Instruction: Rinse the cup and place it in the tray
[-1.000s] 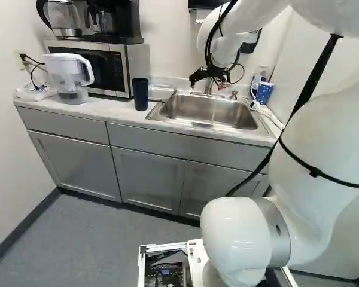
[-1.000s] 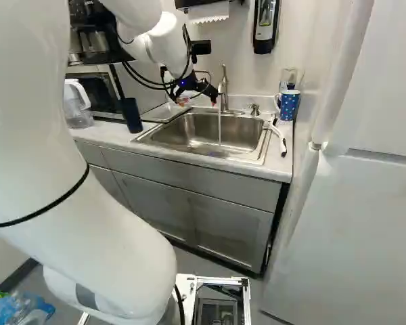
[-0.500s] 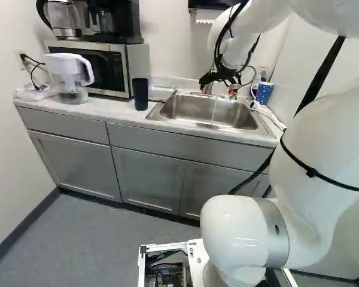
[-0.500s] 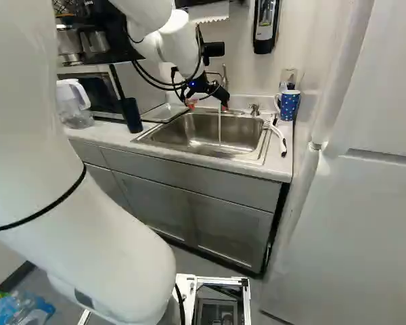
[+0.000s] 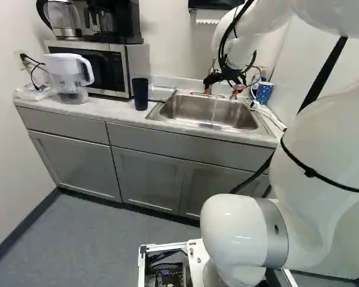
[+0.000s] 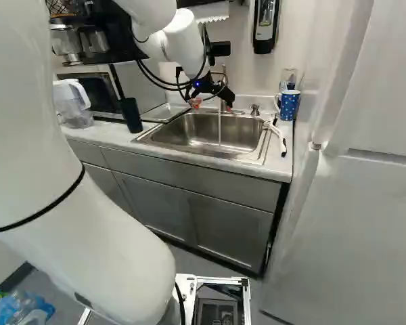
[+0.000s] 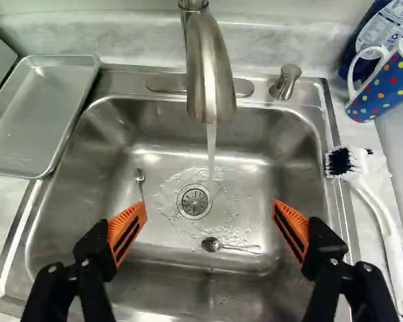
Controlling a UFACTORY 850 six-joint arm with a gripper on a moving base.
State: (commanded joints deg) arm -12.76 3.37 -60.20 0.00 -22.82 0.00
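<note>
At the left of the left base view, a clear and white plastic water pitcher with a handle (image 5: 72, 75) stands on the counter by the microwave; next along is a dark blue, straight-sided plastic tumbler (image 5: 140, 94), upright. Between that and the sink lies the shallow, rimmed grey metal tray (image 7: 43, 114), holding nothing. Over the stainless steel sink (image 7: 87, 147) hangs the black gripper with orange pads (image 7: 209, 204), its fingers wide apart with nothing gripped. It has shifted rightward in both base views over the last second, while tumbler and mug have stayed put. The brushed-metal faucet (image 7: 208, 60) runs a thin stream into the basin, where two small metal spoons (image 7: 238, 247) lie. Beside the sink's far end are a white-handled scrub brush (image 7: 379, 208) and a blue ceramic mug with coloured dots (image 7: 389, 84). The mug is probably the cup meant, since the arm has moved its way; the tumbler remains possible. So the water is ready, but grasping, rinsing and placing remain. Behind the mug, a dark blue bottle (image 7: 383, 27) bears a pale printed label, wording left unread.
</note>
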